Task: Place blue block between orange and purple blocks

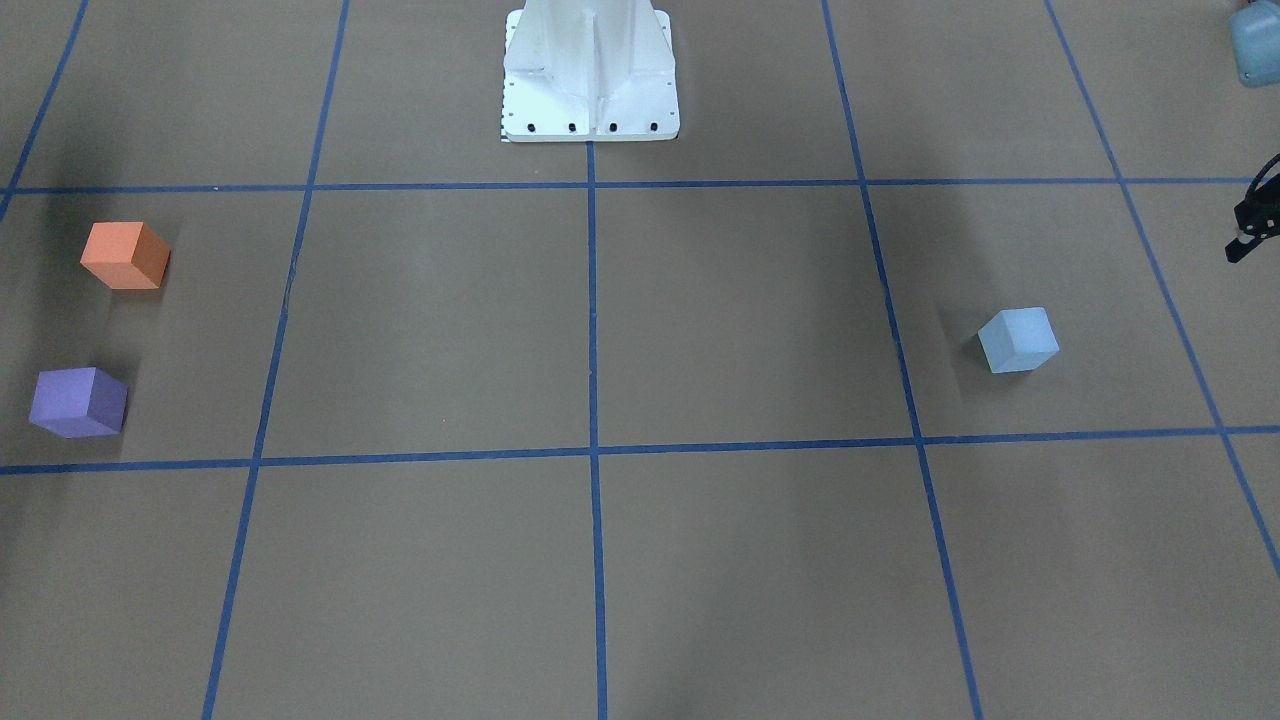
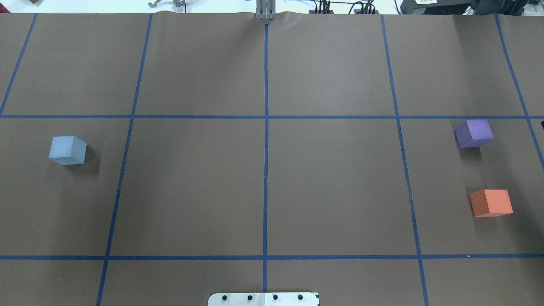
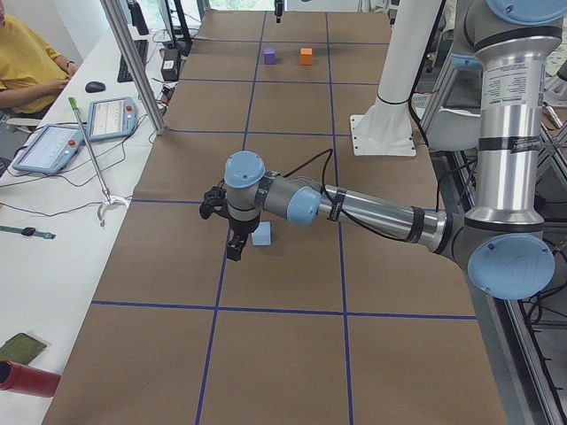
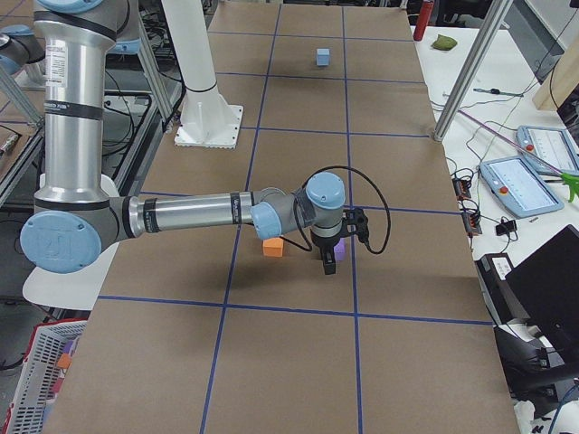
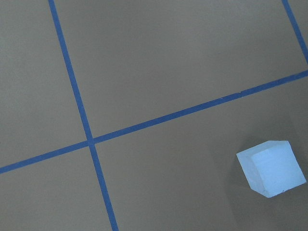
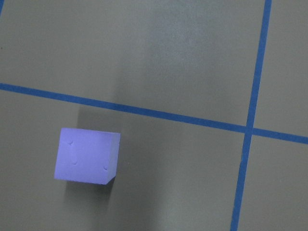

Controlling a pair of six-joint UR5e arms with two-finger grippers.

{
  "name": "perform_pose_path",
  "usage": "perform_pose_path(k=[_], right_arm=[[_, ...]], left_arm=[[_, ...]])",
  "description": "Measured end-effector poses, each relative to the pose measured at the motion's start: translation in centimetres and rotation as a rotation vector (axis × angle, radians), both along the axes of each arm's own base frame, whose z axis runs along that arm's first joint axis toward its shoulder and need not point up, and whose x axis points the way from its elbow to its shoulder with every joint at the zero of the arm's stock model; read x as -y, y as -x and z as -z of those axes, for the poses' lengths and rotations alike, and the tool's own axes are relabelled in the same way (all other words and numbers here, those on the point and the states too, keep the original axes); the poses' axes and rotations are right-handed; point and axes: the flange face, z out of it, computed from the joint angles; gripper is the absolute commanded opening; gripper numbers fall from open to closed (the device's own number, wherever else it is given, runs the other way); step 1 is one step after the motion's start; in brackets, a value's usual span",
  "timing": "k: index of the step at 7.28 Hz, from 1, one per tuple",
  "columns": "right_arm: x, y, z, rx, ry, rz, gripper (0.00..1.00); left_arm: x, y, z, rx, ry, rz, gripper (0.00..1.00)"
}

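Note:
The light blue block (image 1: 1018,340) sits alone on the brown table, on the robot's left side; it also shows in the overhead view (image 2: 68,150) and the left wrist view (image 5: 272,167). The orange block (image 2: 491,202) and the purple block (image 2: 474,133) sit apart on the robot's right side, orange nearer the robot. My left gripper (image 3: 232,251) hangs above the table just beside the blue block (image 3: 261,234), holding nothing. My right gripper (image 4: 327,265) hangs over the purple block (image 4: 340,246), next to the orange block (image 4: 273,246). I cannot tell whether either gripper is open.
The white robot base (image 1: 590,75) stands at the table's middle edge. Blue tape lines (image 2: 266,127) divide the brown table into squares. An operator (image 3: 27,57) and tablets (image 3: 49,146) are at a side table beyond it.

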Motion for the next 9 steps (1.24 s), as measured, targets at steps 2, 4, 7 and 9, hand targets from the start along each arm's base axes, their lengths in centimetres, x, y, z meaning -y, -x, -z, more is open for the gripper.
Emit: perform_pose_path(k=[2, 4, 7, 9], right_arm=[[0.5, -0.3, 1.6, 0.047, 0.012, 0.0, 1.0], [2.4, -0.2, 3.3, 0.043, 0.065, -0.006, 1.0], [2.8, -0.4, 2.9, -0.009, 0.087, -0.016, 1.0], [2.0, -0.6, 2.0, -0.017, 0.099, -0.016, 1.0]], left_arm=[[0.0, 0.0, 0.5, 0.007, 0.016, -0.004, 1.0], [-0.4, 0.0, -0.1, 0.006, 0.033, -0.006, 1.0], [-1.4, 0.1, -1.5, 0.006, 0.062, -0.007, 1.0], [-1.5, 0.0, -1.2, 0.0, 0.068, 0.003, 1.0]])
